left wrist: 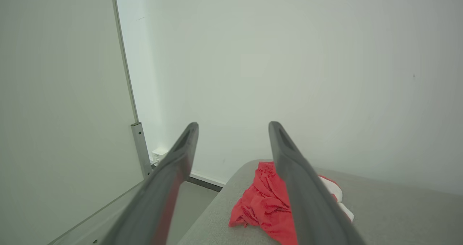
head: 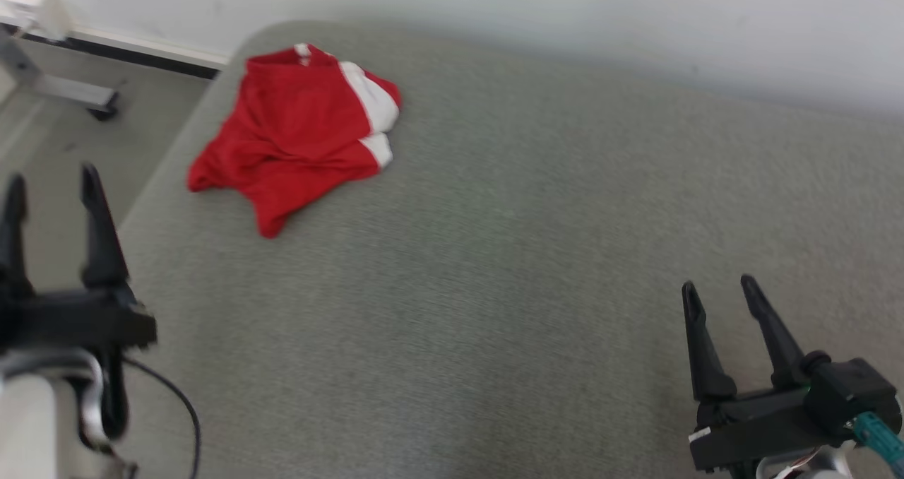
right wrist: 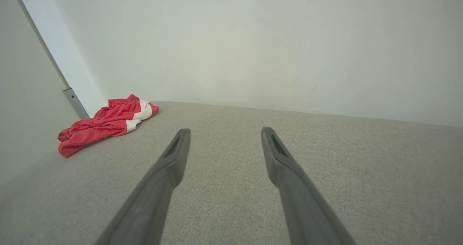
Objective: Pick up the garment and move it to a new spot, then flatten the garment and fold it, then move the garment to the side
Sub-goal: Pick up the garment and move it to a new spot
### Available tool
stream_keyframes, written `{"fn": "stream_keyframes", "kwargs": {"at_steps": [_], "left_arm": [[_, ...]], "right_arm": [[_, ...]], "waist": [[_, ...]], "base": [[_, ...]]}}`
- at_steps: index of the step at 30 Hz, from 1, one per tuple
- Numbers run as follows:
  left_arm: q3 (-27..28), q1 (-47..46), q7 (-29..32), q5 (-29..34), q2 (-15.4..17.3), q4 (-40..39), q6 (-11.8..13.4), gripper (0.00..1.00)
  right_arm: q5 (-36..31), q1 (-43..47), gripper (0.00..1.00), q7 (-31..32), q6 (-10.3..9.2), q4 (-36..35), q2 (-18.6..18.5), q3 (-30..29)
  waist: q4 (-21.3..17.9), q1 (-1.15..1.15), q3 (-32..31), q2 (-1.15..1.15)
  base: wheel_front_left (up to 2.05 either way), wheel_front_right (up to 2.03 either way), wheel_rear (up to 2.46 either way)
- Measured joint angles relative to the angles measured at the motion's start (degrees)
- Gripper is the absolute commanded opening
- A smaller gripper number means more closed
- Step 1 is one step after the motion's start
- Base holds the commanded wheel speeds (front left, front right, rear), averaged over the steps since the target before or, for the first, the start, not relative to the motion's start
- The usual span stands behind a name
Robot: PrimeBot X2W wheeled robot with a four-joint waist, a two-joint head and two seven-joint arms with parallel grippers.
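Observation:
The garment [head: 296,133] is a pair of red shorts with white side panels, lying crumpled near the far left corner of a grey fabric surface [head: 494,267]. It also shows in the left wrist view [left wrist: 266,205] and the right wrist view [right wrist: 108,124]. My left gripper [head: 53,182] stands open at the lower left, off the surface's left edge and well short of the garment. Over the near right part of the surface my right gripper [head: 717,285] is open with nothing between its fingers.
A white wall [head: 565,13] runs along the back of the surface. Left of the surface is floor [head: 63,126] with a wheeled metal stand base [head: 70,90]. A tall white panel with a metal frame [left wrist: 139,144] stands at the left.

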Motion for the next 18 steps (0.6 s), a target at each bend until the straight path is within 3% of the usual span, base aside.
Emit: {"fn": "stream_keyframes", "kwargs": {"at_steps": [9, 18], "left_arm": [[1.79, -15.52, 2.1, -1.67, 5.32, 6.61, -0.01, 1.0], [1.94, -23.46, 3.6, -1.85, 10.62, 16.6, -0.77, 1.0]], "right_arm": [[-0.51, -2.47, 1.0, 0.22, 0.0, -2.61, -0.58, -2.54], [-0.87, -2.41, 1.0, -0.27, 0.0, -4.66, -0.18, -4.85]], "waist": [[-7.91, 0.01, 7.13, 0.01], [-14.97, 0.01, 13.28, 0.01]], "base": [[0.0, 0.0, 0.0], [0.0, 0.0, 0.0]]}}
